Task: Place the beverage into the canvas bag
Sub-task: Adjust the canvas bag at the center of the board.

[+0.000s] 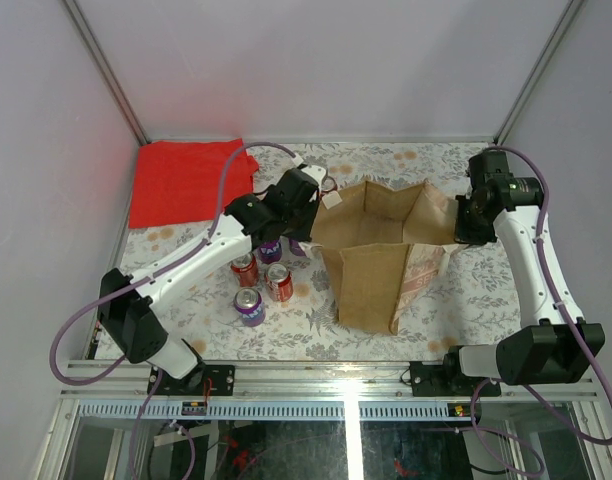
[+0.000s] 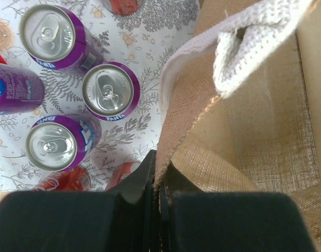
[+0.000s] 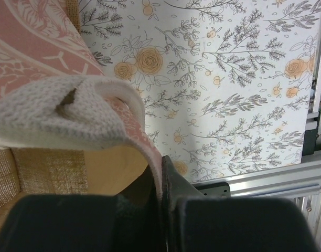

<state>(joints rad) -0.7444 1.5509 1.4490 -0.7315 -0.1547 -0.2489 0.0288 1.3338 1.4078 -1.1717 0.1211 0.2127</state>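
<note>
The tan canvas bag (image 1: 386, 250) stands open in the middle of the table. My left gripper (image 1: 308, 215) is shut on the bag's left rim (image 2: 168, 142), next to a cream strap handle (image 2: 249, 47). My right gripper (image 1: 464, 225) is shut on the bag's right rim (image 3: 150, 152), next to the other cream handle (image 3: 66, 118). Purple Fanta cans (image 2: 110, 90) stand upright left of the bag, with red cans (image 1: 278, 282) and one purple can (image 1: 250, 306) nearer the front. The bag's inside (image 2: 276, 136) shows no can.
A flat red cloth (image 1: 186, 180) lies at the back left. The flowered tablecloth (image 3: 228, 79) covers the table. A metal rail (image 1: 346, 375) runs along the near edge, and grey walls enclose the other sides.
</note>
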